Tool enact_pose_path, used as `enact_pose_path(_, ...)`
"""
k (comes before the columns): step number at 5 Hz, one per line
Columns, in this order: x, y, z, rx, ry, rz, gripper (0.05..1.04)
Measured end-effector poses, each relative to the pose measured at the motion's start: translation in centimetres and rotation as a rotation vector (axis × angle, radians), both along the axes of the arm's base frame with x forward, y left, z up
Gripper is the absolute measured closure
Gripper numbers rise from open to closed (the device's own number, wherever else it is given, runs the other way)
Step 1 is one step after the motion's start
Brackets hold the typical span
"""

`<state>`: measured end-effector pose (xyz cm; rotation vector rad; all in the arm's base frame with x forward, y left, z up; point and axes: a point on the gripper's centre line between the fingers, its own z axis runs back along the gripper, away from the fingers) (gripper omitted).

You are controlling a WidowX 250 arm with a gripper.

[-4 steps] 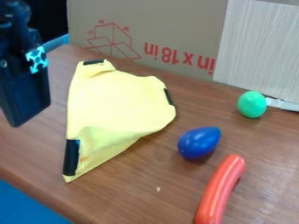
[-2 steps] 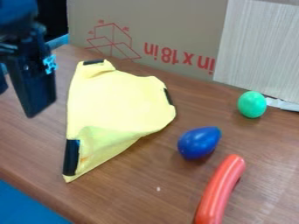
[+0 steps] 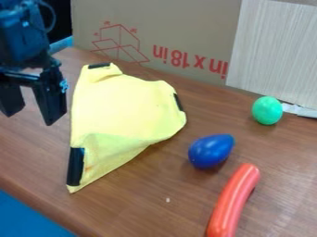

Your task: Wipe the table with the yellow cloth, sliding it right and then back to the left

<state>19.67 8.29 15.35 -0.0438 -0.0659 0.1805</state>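
The black two-finger gripper is positioned at ten o'clock, its fingers spread wide, with nothing held between them. The yellow cloth with black edge strips is located just beside it, left of centre toward ten o'clock, and is laid in a crumpled, roughly triangular shape on the brown wooden table.

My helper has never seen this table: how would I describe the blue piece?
On the brown table, find the big yellow cloth. Just right of it in the picture lies the glossy blue piece, egg-like. Its colour and tapered end set it apart from the green ball and long red sausage shape.
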Motion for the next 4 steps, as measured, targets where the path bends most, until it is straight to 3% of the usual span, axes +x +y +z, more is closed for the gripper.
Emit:
enact_pose_path(2,4.1,2.9,-2.4,0.019,-0.060,0.050,0.085)
enact_pose_path(3,6.1,3.9,-2.8,0.038,-0.107,0.060,0.085)
enact_pose_path(4,7.9,4.2,-2.4,0.018,-0.146,0.062,0.085)
